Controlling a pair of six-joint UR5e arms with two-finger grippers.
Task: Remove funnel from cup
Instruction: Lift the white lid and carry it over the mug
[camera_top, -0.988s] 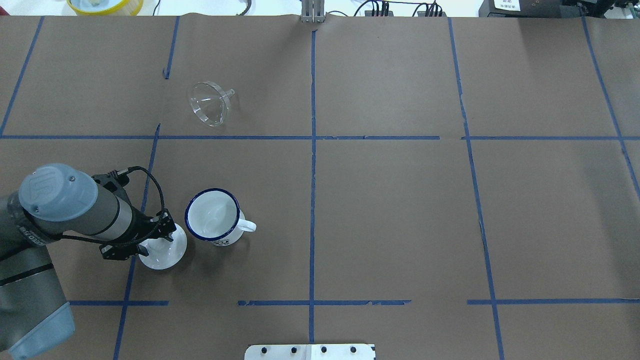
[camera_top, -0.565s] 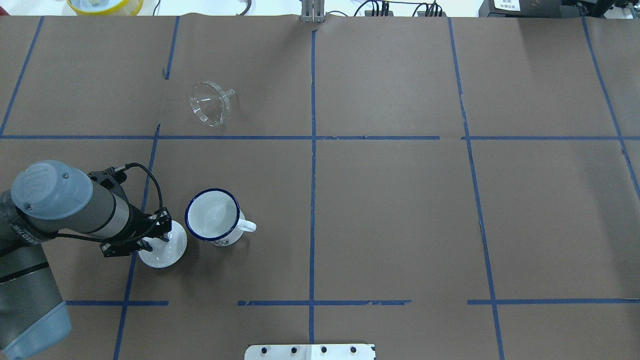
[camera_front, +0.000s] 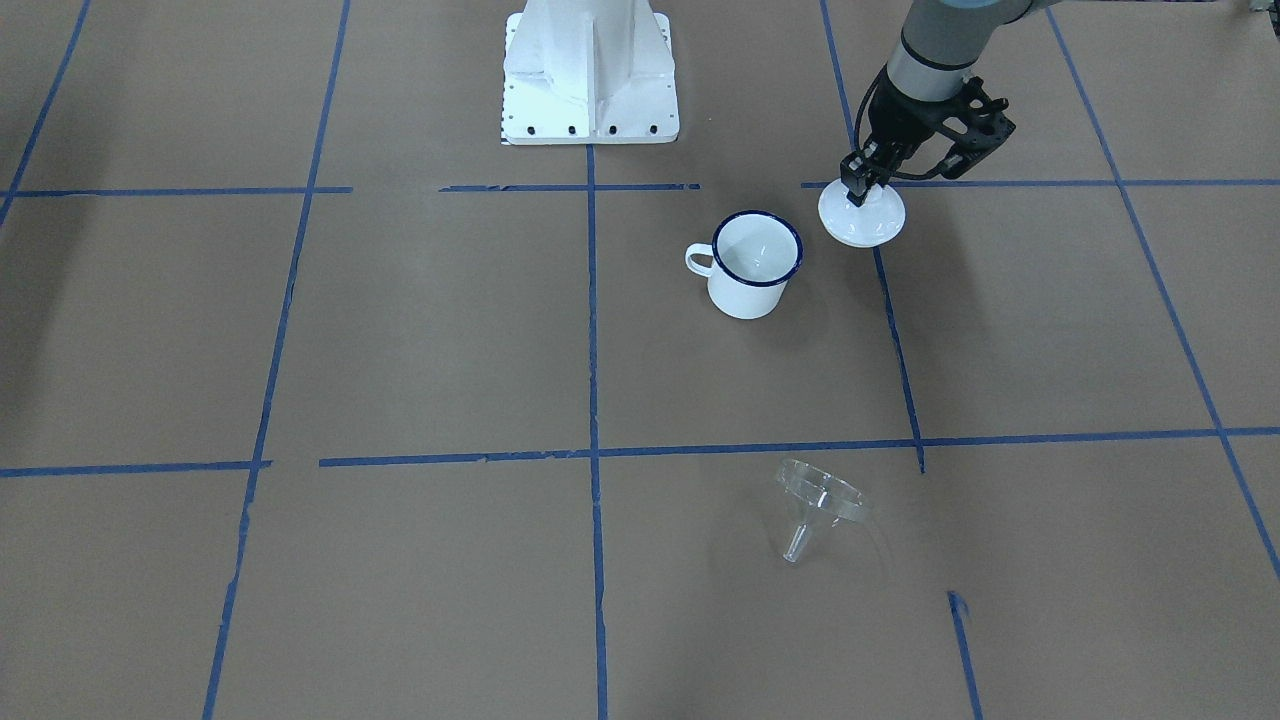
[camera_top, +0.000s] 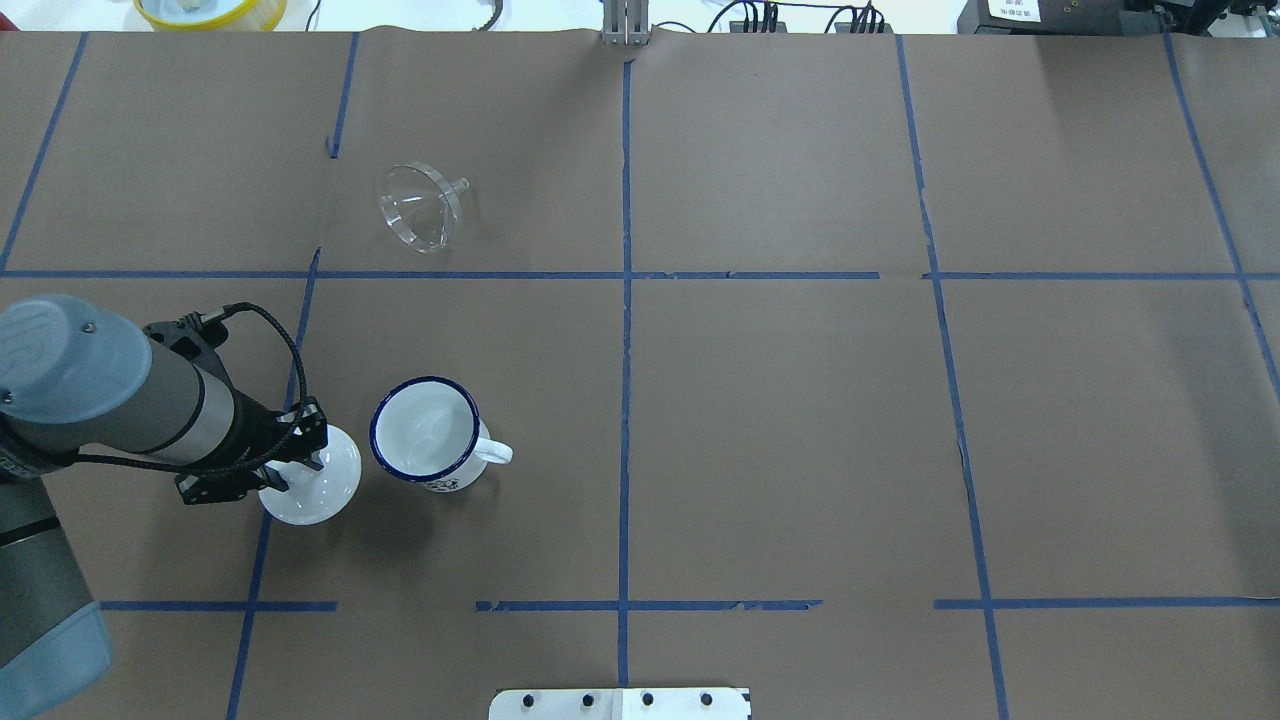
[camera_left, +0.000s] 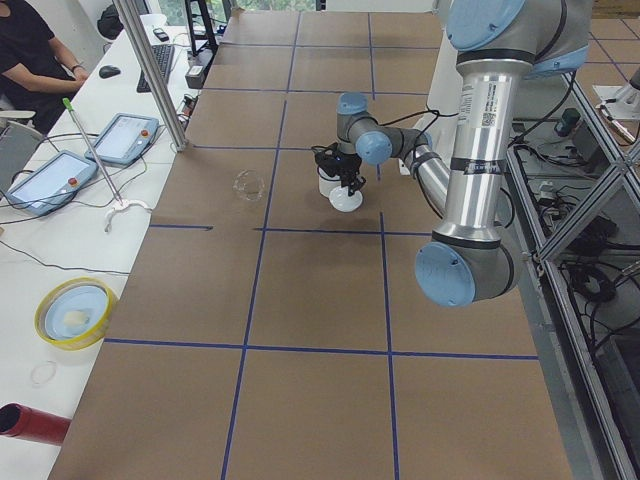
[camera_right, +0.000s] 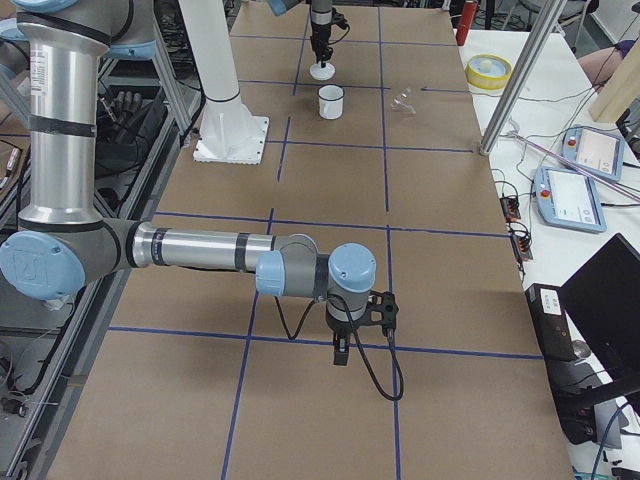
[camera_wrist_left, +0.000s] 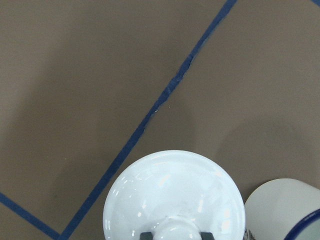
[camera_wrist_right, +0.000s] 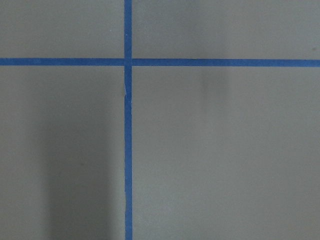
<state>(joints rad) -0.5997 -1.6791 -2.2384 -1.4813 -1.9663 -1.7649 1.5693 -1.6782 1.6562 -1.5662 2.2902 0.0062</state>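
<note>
Funnel (camera_top: 418, 208) out of the cup (camera_top: 425, 432), lying on its side on the brown table paper (camera_top: 780, 420), well apart from the cup on the side away from the robot.
Long axis diagonal: spout points away from the robot and toward its right, wide mouth back toward its left. Cup upright, handle to robot's right. Left gripper (camera_front: 858, 192) clamped on the knob of a white lid (camera_top: 325, 485) just beside the cup. Right gripper (camera_right: 341, 352) far off; wide open and empty.

Silver-tube arms (camera_left: 480, 110) with pale-blue joint caps (camera_top: 48, 345) — black end effector (camera_front: 858, 192), looped black cable (camera_top: 296, 362), white base (camera_front: 590, 70).
</note>
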